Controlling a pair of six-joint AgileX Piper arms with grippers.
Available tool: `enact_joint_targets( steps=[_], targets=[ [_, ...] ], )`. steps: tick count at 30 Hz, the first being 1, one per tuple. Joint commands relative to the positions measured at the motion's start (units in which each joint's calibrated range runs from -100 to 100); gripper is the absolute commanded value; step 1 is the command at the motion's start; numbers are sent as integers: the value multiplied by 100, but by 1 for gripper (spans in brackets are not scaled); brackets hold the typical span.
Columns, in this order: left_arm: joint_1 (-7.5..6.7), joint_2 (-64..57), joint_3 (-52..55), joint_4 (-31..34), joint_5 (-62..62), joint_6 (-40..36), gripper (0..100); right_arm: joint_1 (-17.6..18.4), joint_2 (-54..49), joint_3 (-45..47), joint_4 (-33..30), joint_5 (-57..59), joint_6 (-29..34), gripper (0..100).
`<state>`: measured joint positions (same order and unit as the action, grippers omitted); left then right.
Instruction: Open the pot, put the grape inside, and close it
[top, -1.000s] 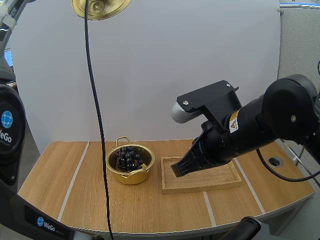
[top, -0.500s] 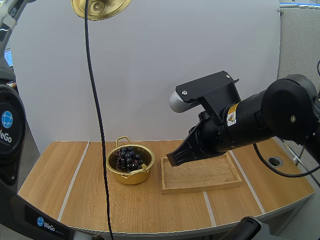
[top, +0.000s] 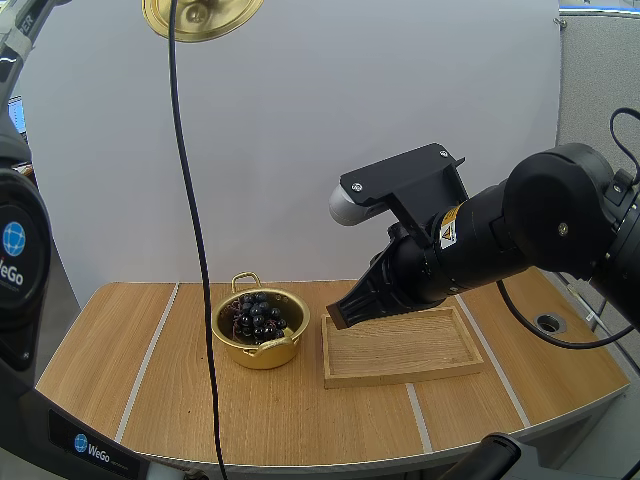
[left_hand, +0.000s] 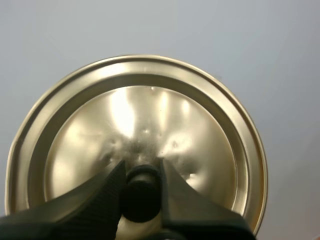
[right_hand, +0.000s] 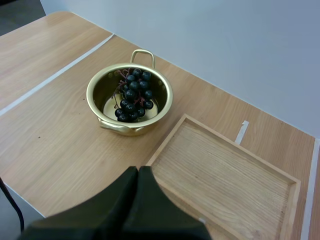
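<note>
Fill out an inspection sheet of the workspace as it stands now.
Surface: wooden table, light strips running across it.
Job's things: gold pot open, grapes inside; lid held high above the table.
Clutter: wooden tray beside the pot, nothing in it.
Grippers: left gripper pinches the lid's knob; right gripper shut on nothing, hovering by the tray's end nearest the pot.
Cables: a black one hangs down across the high view.
Surroundings: plain white backdrop behind the table.
</note>
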<state>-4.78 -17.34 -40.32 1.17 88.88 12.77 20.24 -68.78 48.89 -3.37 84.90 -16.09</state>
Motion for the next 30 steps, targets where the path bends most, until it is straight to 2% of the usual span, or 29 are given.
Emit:
enact_joint_targets(
  steps=[1, 9, 21, 30],
  targets=[
    [-17, -53, -46, 54, 176, -35, 0, -1, -19, -10, -61, -310, 38, 0],
    [-17, -53, -46, 54, 1112, -35, 0, -1, -19, -10, -72, -312, 38, 0],
    [-17, -10, 13, -117, 1112, 283, 0, -1, -19, -10, -72, -312, 38, 0],
    [-17, -10, 968, -349, 1112, 333, 0, -1, -19, -10, -73, -367, 38, 0]
  ],
)
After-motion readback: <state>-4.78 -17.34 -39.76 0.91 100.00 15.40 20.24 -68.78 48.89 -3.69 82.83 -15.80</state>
